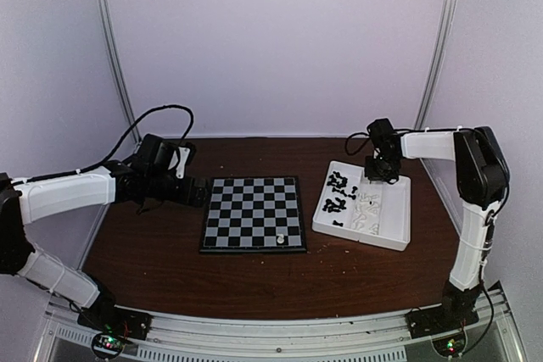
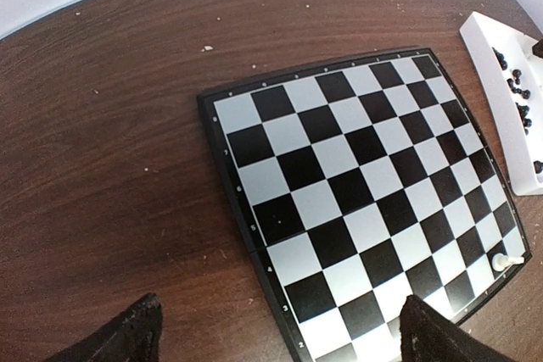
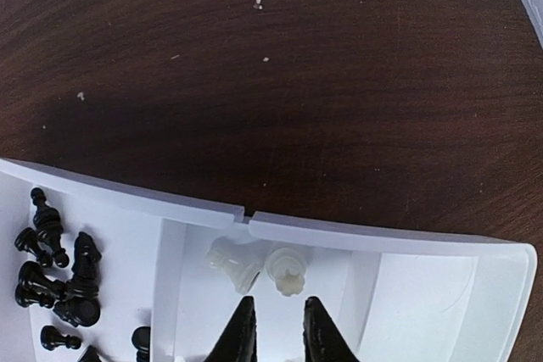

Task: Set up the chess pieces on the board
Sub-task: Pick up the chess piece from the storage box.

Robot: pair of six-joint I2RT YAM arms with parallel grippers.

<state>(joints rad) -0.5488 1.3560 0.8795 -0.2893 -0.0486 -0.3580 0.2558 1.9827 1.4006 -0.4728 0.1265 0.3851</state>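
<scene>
Downward over the tray, right fingers seemingly narrowly parted.

Flat black-and-pale-grey checkered chessboard sits mid-desk and it's nearly bare, just one tiny white plastic piece on a square by its near right corner. The other little black pieces and white pieces are all jumbled over toward the desk's right edge.
</scene>
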